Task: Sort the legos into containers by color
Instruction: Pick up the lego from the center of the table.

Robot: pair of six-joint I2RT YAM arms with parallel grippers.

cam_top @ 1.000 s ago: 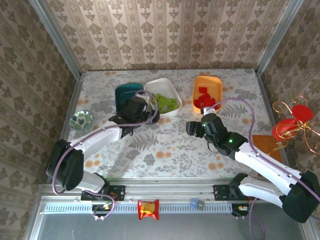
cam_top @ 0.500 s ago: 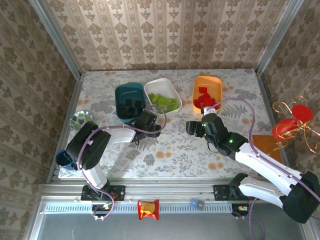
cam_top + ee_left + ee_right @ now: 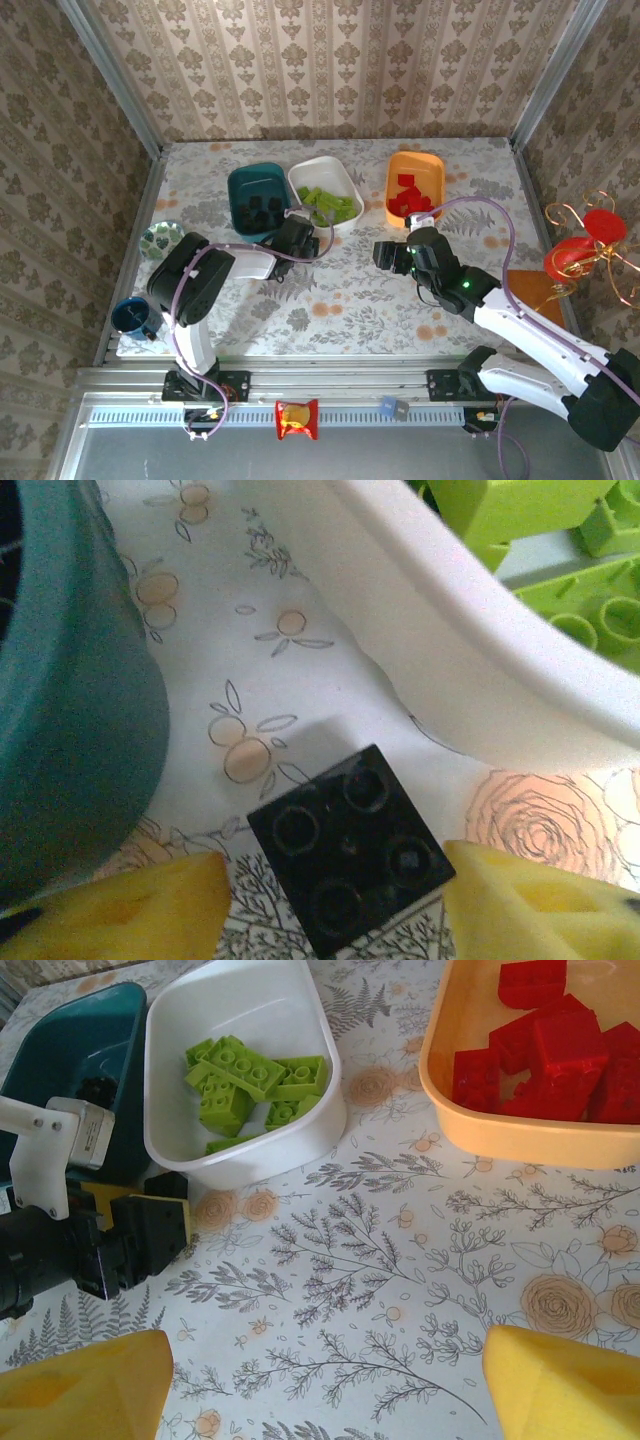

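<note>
Tabletop (image 3: 350,290) bearing, from left, teal tub (image 3: 250,183) holding black legos (image 3: 262,210), one loose black brick (image 3: 350,845) lying flat between spread pads (image 3: 120,910) of left pincer (image 3: 335,910), open and not clamped, just beside white tub (image 3: 318,170) of green legos (image 3: 328,203), then orange tub (image 3: 420,165) of red legos (image 3: 408,195), with right pincer (image 3: 320,1380) wide open, empty.

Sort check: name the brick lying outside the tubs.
The black brick, studs up on the table between the teal tub and white tub, within the jaws of the left gripper; the rest sit in tubs.
</note>
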